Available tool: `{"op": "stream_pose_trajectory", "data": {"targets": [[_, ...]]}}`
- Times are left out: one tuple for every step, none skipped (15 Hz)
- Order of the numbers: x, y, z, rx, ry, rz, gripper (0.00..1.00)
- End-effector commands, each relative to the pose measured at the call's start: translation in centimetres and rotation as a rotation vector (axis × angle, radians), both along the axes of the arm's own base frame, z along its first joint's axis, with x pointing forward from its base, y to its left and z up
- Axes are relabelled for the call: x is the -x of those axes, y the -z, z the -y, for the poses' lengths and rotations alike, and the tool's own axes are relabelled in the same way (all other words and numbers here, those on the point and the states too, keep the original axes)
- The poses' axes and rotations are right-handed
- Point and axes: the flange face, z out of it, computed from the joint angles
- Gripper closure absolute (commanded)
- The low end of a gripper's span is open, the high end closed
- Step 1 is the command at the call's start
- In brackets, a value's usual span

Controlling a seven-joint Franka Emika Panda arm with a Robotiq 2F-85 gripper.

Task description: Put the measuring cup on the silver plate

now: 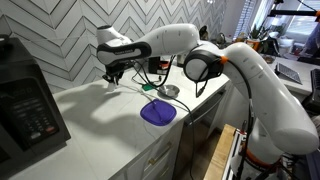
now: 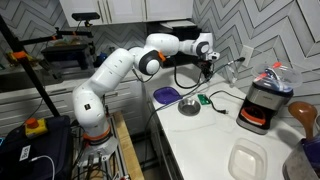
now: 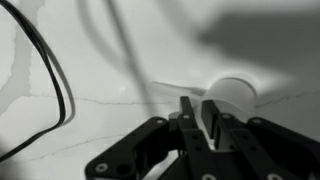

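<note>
In the wrist view the measuring cup (image 3: 238,92) is a small pale round cup with a thin handle pointing left. It sits right at my fingertips. My gripper (image 3: 200,108) has its jaws drawn close together, with the cup's near edge between them. In both exterior views the gripper (image 1: 114,73) (image 2: 208,67) is at the back of the white counter near the wall. The silver plate (image 1: 171,91) (image 2: 190,106) lies a short way off toward the counter's front edge, with nothing on it.
A purple plate (image 1: 158,112) (image 2: 165,95) lies beside the silver plate at the counter's edge. A small green object (image 2: 203,99) and a black cable (image 3: 55,90) lie nearby. A black appliance (image 1: 25,105) and a coffee maker (image 2: 265,100) stand on the counter.
</note>
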Motion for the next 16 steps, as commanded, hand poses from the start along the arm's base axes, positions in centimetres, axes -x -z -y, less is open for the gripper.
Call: {"op": "stream_pose_trajectory", "data": {"targets": [[-0.1, -1.1, -0.8, -0.003, -0.004, 0.022, 1.0], [0.0, -1.6, -1.0, 0.002, -0.004, 0.025, 0.99], [0.3, -2.5, -1.3, 0.016, -0.009, 0.031, 1.0], [0.7, -3.6, -1.5, 0.037, -0.015, 0.038, 1.0], [1.5, -5.0, -1.5, 0.073, -0.036, 0.019, 0.99], [2.0, -5.8, -1.5, 0.089, -0.061, 0.007, 0.99], [2.7, -7.0, -1.7, 0.111, -0.092, -0.004, 0.99], [3.4, -7.9, -1.9, 0.12, -0.134, -0.021, 0.99], [4.2, -8.8, -2.1, 0.133, -0.162, -0.033, 0.99], [4.9, -9.7, -2.1, 0.143, -0.174, -0.04, 0.99], [5.8, -10.5, -2.1, 0.142, -0.187, -0.046, 0.99], [6.9, -11.3, -2.1, 0.14, -0.183, -0.049, 0.99], [7.7, -11.7, -2.2, 0.123, -0.177, -0.05, 0.99], [8.6, -12.1, -2.6, 0.106, -0.165, -0.053, 0.99], [9.6, -12.1, -3.1, 0.091, -0.159, -0.062, 0.99], [10.6, -12.1, -3.6, 0.082, -0.142, -0.069, 0.99]]}}
